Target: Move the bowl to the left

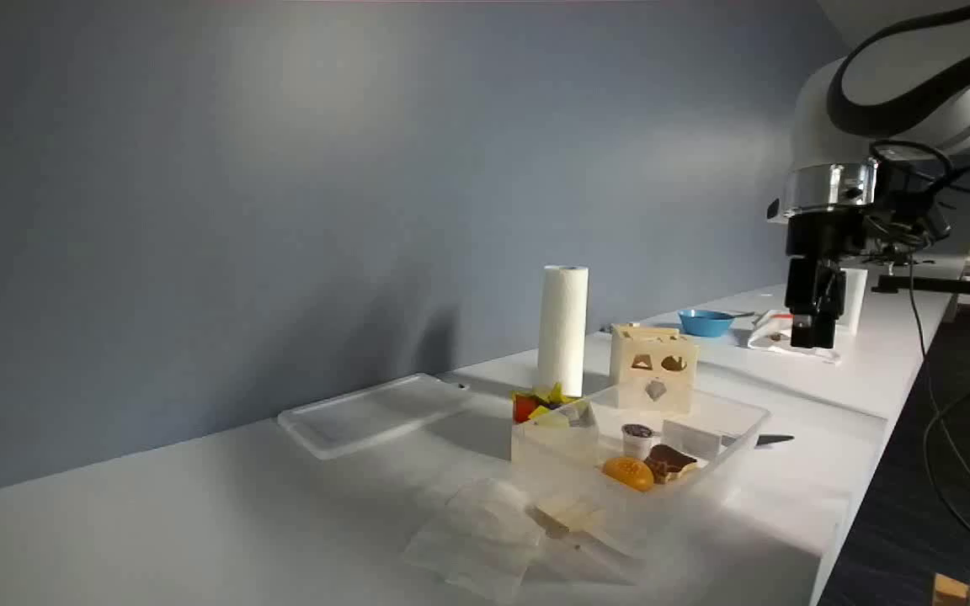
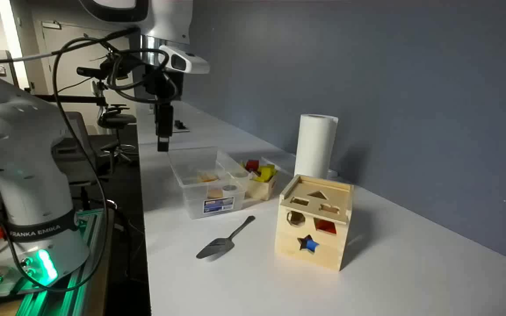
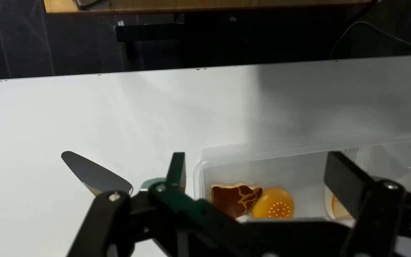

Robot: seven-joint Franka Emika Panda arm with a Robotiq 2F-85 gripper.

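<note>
The bowl, round and blue, stands on the white table in the first exterior view. An orange bun piece [image 3: 275,203], a dark brown piece [image 3: 232,198] and a small cup [image 1: 636,439] are inside a clear squarish plastic container. In the wrist view the container [image 3: 298,178] lies below the fingers, partly hidden by the gripper. My gripper [image 3: 255,157] is open with nothing between its fingers. In both exterior views it [image 1: 813,335] [image 2: 163,147] hangs above the table, apart from the container.
A small wooden box with red and yellow pieces [image 2: 259,189] stands beside the container. A wooden shape sorter [image 2: 310,228], a paper roll [image 2: 316,145] and a cake server [image 2: 220,245] are nearby. A clear flat lid [image 1: 375,414] lies by the wall. The blue bowl [image 1: 704,324] stands further back.
</note>
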